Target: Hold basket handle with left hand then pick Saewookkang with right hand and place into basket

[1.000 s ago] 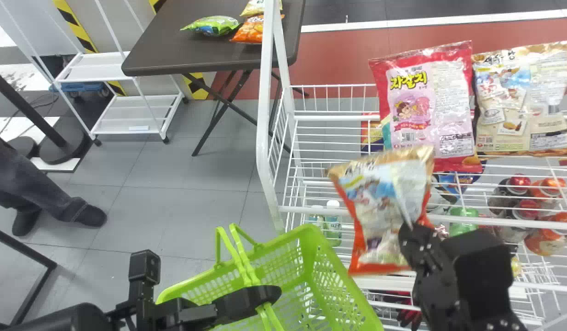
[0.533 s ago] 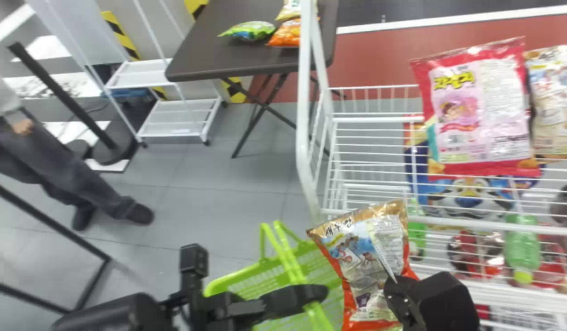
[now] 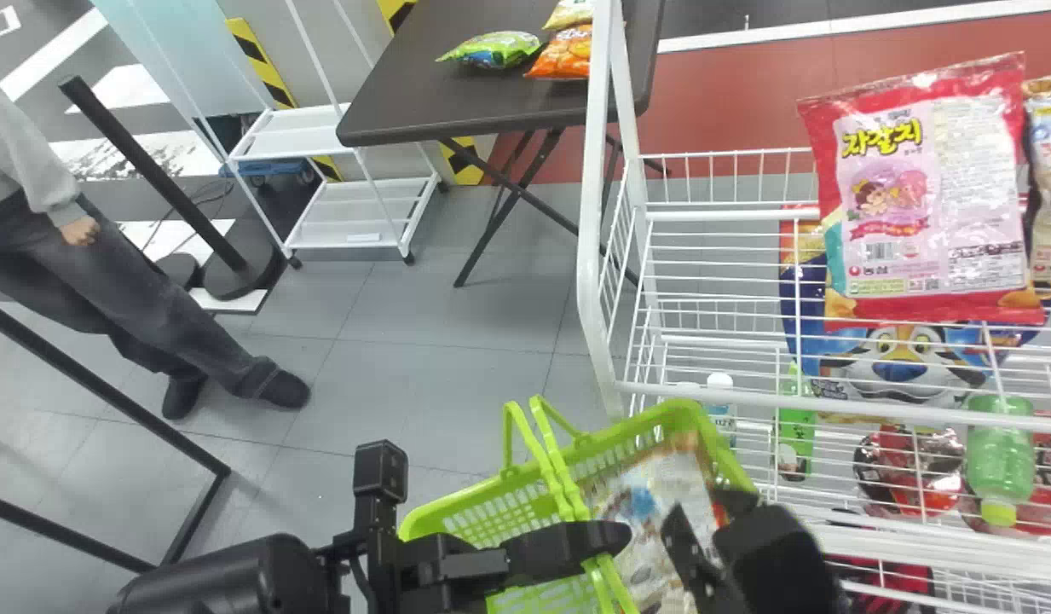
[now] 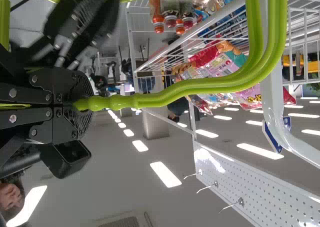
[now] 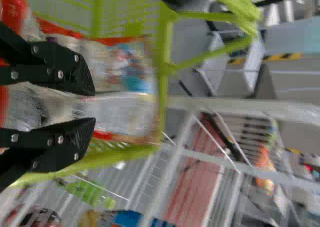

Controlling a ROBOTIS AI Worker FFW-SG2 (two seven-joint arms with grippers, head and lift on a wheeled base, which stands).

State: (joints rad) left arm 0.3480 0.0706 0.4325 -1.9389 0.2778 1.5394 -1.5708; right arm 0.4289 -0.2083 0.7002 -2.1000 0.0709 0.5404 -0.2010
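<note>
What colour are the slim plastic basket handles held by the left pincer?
Lime green; the handles show best in the left wrist view.

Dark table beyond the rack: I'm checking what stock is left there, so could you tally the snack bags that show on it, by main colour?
Green bag: 1
Orange bag: 1
Pale yellow bag: 1
Total showing on the dark table: 3
</note>
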